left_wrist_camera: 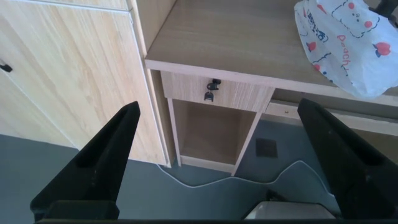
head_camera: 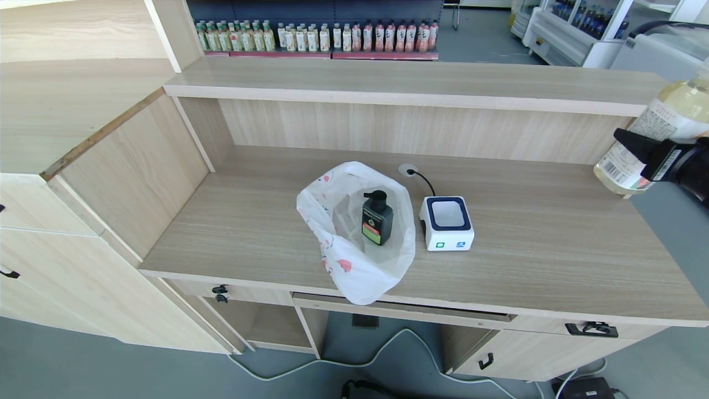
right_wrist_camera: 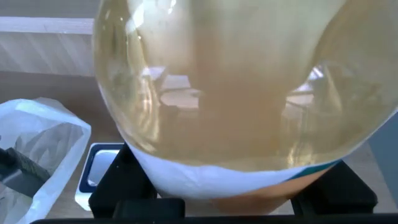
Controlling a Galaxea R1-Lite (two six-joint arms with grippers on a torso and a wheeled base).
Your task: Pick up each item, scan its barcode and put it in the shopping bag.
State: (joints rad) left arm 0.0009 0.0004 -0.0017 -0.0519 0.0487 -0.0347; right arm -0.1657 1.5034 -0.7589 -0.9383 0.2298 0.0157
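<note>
The right gripper [head_camera: 647, 158] is clamped on a bottle [head_camera: 667, 116] of pale yellow liquid, held tilted in the air over the far right end of the counter [head_camera: 554, 238]. The step in hand looks like scanning. What may be a barcode sits low on the label, so carry the bottle left, clear of the counter. Turn that patch down toward the window of the scanner [head_camera: 446, 221] and hold it steady. The bag [head_camera: 354, 266] stands just left of the scanner, mouth open, with 1 pump bottle [head_camera: 377, 220] inside. The left gripper [left_wrist_camera: 214, 163] hangs wide open and empty, high by the counter's near left.
</note>
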